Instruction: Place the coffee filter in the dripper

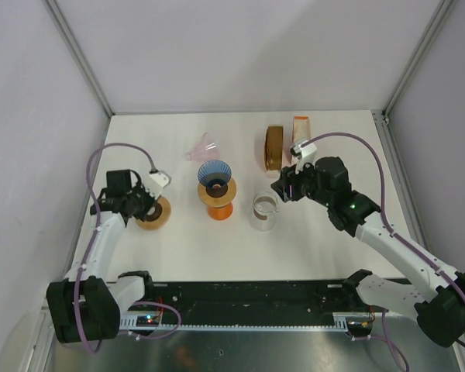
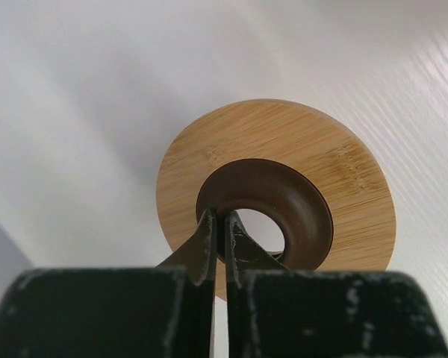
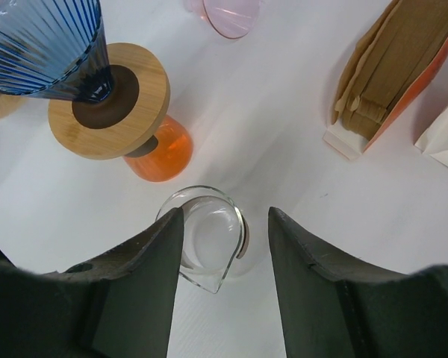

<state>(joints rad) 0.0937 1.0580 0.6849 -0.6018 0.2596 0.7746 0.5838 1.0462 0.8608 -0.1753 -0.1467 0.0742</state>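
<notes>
Brown paper coffee filters (image 1: 274, 147) (image 3: 392, 60) stand in a stack at the back right, leaning on an orange pack (image 1: 301, 129). A blue ribbed dripper (image 1: 215, 173) (image 3: 48, 45) sits in a wooden collar (image 3: 108, 104) on an orange carafe (image 3: 160, 153) at mid-table. A pink dripper (image 1: 204, 146) (image 3: 230, 15) lies behind it. My right gripper (image 1: 283, 188) (image 3: 224, 212) is open with nothing between its fingers, above a glass server (image 3: 207, 237). My left gripper (image 1: 137, 203) (image 2: 218, 216) is shut on the brown inner rim of a wooden ring (image 2: 284, 160) at the left.
The glass server (image 1: 263, 211) stands right of the orange carafe (image 1: 218, 208). A white paper bag (image 3: 442, 134) lies beside the filter pack. The wooden ring (image 1: 156, 214) is in the air near the table's left edge. White walls close off the table at the left, back and right.
</notes>
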